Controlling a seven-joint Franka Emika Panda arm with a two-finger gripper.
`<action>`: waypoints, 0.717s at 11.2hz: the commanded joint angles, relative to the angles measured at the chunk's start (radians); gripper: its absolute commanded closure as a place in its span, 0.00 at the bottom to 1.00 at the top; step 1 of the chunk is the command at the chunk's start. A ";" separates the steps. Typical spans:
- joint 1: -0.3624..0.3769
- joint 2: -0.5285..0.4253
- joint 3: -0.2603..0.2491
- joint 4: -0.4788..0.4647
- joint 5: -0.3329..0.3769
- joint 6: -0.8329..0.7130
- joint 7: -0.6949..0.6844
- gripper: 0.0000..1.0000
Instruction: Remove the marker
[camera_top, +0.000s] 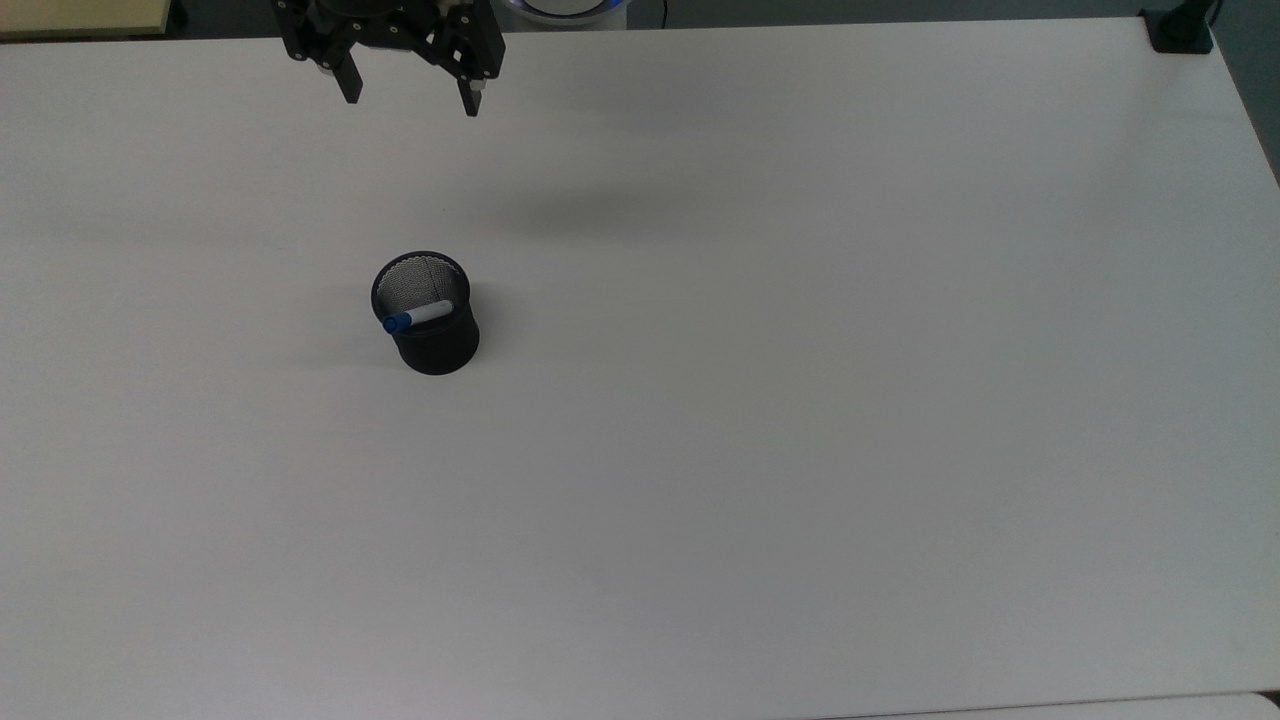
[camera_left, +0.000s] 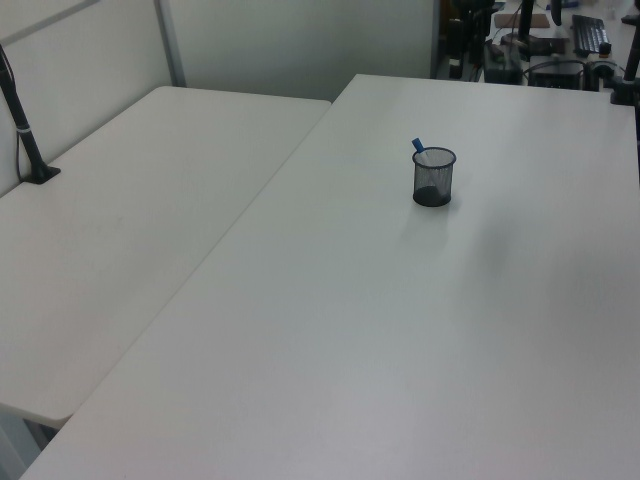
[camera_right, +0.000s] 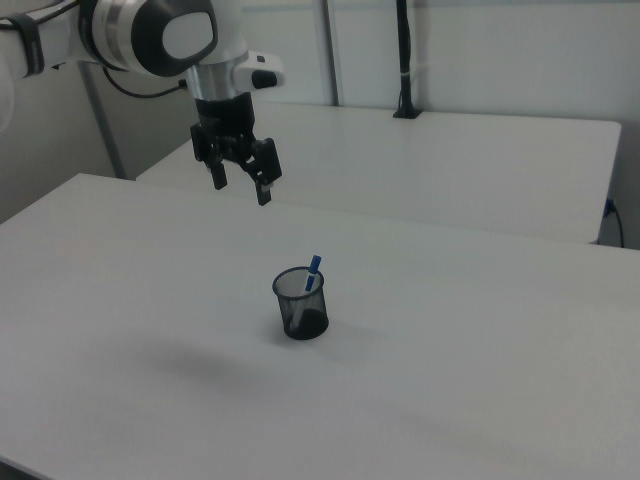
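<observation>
From my station I saw the end effector (camera_top: 410, 98) hanging above the far edge of the white tabletop (camera_top: 800, 400) in the top view, its two black fingers (camera_top: 349, 84) spread wide with nothing between them; in the right view the end effector (camera_right: 240, 186) pointed downward beneath the white-and-black arm (camera_right: 150, 35), well clear of the surface and up toward the right view's left of the cup.

The marker (camera_top: 416, 316) stood inside the black mesh cup (camera_top: 428, 318), leaning on the rim; in the top view its blue cap pointed toward the top view's left and its white barrel ran down into the cup; in the right view the marker (camera_right: 314, 272) poked its blue end above the rim of the cup (camera_right: 301, 304) on the right view's right side; in the left view the blue tip (camera_left: 418, 146) showed over the cup (camera_left: 434, 177) at the rim's far left.

The cup sat upright on the tabletop, well apart from the end effector; a second white table (camera_left: 120, 230) adjoined the first in the left view, with a black post (camera_left: 28, 140) clamped at its edge.
</observation>
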 joint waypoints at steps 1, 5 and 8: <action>0.004 -0.003 -0.007 -0.003 0.018 -0.013 -0.032 0.00; -0.008 0.061 -0.012 -0.001 0.013 0.100 -0.069 0.03; -0.013 0.133 -0.046 0.025 0.013 0.136 -0.072 0.05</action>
